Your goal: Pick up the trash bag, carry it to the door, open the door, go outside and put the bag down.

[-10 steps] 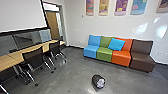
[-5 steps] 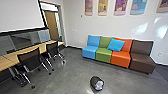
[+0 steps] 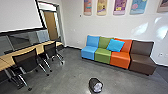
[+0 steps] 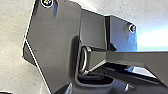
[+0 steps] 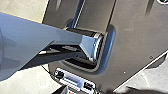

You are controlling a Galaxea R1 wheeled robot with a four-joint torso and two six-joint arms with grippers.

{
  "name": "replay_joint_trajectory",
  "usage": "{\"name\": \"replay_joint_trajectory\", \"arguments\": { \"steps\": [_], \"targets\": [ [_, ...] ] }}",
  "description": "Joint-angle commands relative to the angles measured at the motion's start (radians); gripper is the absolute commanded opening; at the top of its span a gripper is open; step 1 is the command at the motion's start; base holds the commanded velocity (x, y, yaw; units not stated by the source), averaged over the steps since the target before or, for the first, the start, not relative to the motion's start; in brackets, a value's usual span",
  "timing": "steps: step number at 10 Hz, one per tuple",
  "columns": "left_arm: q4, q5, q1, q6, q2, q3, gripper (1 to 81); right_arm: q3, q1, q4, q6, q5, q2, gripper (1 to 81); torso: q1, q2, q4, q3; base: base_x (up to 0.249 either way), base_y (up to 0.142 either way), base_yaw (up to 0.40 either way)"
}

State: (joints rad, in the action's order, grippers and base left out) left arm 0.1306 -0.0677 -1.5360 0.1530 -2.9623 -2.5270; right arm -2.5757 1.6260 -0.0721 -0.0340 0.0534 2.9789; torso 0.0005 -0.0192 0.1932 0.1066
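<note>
The bag (image 3: 92, 83) lies on its side on the floor (image 3: 67, 75), close to the bottom edge of the head view; it is dark with a pale, crumpled-looking end, and what makes up that pale part is hard to tell. I cannot tell how the left claw or the right claw stands, spread or pressed together. The screen (image 3: 18, 15) and the table (image 3: 21, 53) are cut off at the left, and the posters run out of view at the top. The lower part of the wooden door (image 3: 51, 25) is hidden behind the far end of the table, and some metal legs at the lower left are too unclear to assign. There is one bag, one cushion (image 3: 115, 45), five posters (image 3: 102, 7) and four seats in a row: blue (image 3: 88, 52), green (image 3: 103, 55), orange (image 3: 120, 59) and brown (image 3: 142, 62). Two dark chairs can be made out clearly, a near one (image 3: 25, 61) and a far one (image 3: 50, 50), both at the table. The blue cushion leans across the green and orange backs, covering part of each. The seats stand along the wall (image 3: 72, 27), beyond the bag. The table and chairs take up the side toward the door, with open floor between them and the seats.
</note>
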Motion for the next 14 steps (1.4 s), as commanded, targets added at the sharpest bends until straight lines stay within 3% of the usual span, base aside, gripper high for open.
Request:
{"name": "replay_joint_trajectory", "arguments": {
  "steps": [1,14],
  "targets": [
    [-0.008,0.065,0.027,0.002,0.006,0.01,81.1,0.005,-0.028,-0.011,-0.004,-0.06,0.004,81.1,0.0,0.0,0.0,0.0,0.126,0.0,0.0],
    [0.006,0.068,0.023,-0.004,0.005,-0.009,81.1,0.0,-0.031,-0.003,0.0,-0.064,0.008,81.1,0.0,0.0,0.0,0.0,0.125,0.0,0.0]
  ]
}}
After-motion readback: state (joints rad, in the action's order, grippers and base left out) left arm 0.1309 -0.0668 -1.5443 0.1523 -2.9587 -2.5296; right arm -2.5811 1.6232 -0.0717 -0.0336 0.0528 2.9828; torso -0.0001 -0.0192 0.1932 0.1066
